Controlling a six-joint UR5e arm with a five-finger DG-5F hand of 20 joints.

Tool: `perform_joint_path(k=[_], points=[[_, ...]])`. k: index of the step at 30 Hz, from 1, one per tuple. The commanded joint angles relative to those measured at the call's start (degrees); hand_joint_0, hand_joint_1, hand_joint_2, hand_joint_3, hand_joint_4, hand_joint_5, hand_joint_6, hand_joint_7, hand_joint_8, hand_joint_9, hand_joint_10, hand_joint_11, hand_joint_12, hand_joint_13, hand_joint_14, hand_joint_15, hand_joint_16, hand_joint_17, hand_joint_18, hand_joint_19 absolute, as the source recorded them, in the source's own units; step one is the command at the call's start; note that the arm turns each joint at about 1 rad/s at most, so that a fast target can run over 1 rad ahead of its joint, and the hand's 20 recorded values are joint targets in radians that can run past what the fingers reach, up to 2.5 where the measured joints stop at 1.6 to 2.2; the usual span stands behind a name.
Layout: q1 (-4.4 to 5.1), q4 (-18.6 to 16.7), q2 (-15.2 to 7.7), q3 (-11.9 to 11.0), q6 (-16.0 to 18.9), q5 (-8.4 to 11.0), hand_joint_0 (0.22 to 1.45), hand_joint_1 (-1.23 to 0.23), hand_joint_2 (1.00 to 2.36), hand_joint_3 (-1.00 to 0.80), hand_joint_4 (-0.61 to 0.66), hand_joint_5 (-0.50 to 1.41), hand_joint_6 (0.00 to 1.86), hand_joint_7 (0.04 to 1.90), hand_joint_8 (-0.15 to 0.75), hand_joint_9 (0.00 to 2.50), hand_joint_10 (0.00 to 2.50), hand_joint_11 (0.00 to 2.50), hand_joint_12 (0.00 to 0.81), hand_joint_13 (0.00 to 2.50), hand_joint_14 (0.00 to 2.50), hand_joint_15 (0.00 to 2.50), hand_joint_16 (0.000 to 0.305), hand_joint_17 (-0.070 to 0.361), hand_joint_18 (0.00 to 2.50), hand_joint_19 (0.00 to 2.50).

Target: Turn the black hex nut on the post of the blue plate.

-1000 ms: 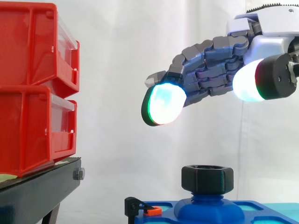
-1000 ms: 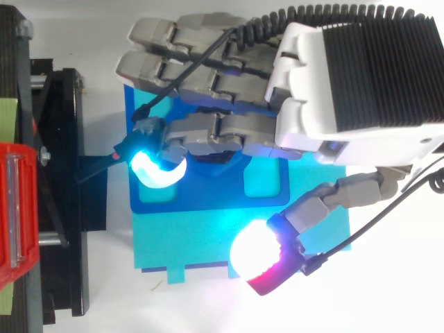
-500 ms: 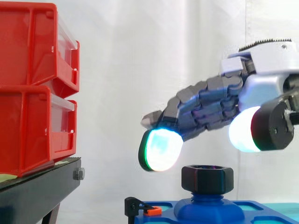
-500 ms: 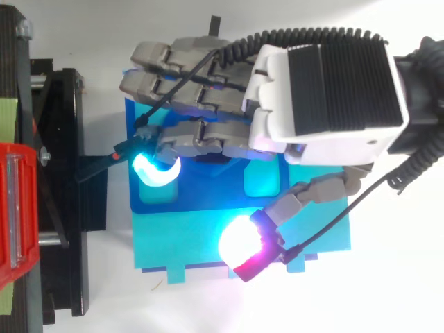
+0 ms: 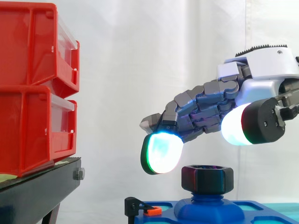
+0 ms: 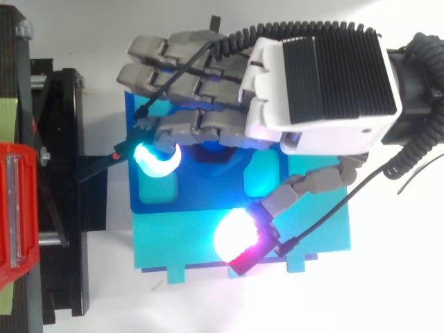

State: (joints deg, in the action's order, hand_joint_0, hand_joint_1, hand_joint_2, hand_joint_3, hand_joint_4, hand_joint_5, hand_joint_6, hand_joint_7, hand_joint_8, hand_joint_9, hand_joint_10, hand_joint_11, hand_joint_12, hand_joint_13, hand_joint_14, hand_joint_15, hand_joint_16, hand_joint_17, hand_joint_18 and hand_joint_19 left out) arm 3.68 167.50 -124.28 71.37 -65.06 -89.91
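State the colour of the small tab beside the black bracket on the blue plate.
Orange; the tab shows best in the side view.

A white surface (image 6: 395,291) carries a flat turquoise board (image 6: 187,243), on which the blue plate (image 6: 201,200) lies, and just beside this board, toward the left edge of the top view, a black stand (image 5: 32,196) bears two red bins (image 5: 28,130), stacked one upon the other.
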Motion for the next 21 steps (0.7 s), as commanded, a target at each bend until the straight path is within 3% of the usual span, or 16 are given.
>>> perform_joint_path(k=[1,10,21], points=[[-0.6,0.4,0.0,0.0,-0.1,-0.09,0.41,-0.52,1.0,-0.5,0.31,-0.23,0.5,0.92,0.276,0.0,0.0,0.0,0.41,0.0,0.0,0.0,0.06,0.135,0.0,0.24],[-2.09,1.6,0.0,0.1,-0.5,-2.73,0.42,-0.51,1.0,-0.5,0.33,-0.22,0.5,0.97,0.276,0.0,0.0,0.0,0.403,0.0,0.0,0.0,0.059,0.133,0.0,0.25],[-3.15,1.3,0.0,0.1,-1.0,-2.9,0.42,-0.49,1.0,-0.5,0.34,-0.21,0.5,1.01,0.278,0.0,0.0,0.0,0.402,0.0,0.0,0.0,0.059,0.132,0.0,0.25]])
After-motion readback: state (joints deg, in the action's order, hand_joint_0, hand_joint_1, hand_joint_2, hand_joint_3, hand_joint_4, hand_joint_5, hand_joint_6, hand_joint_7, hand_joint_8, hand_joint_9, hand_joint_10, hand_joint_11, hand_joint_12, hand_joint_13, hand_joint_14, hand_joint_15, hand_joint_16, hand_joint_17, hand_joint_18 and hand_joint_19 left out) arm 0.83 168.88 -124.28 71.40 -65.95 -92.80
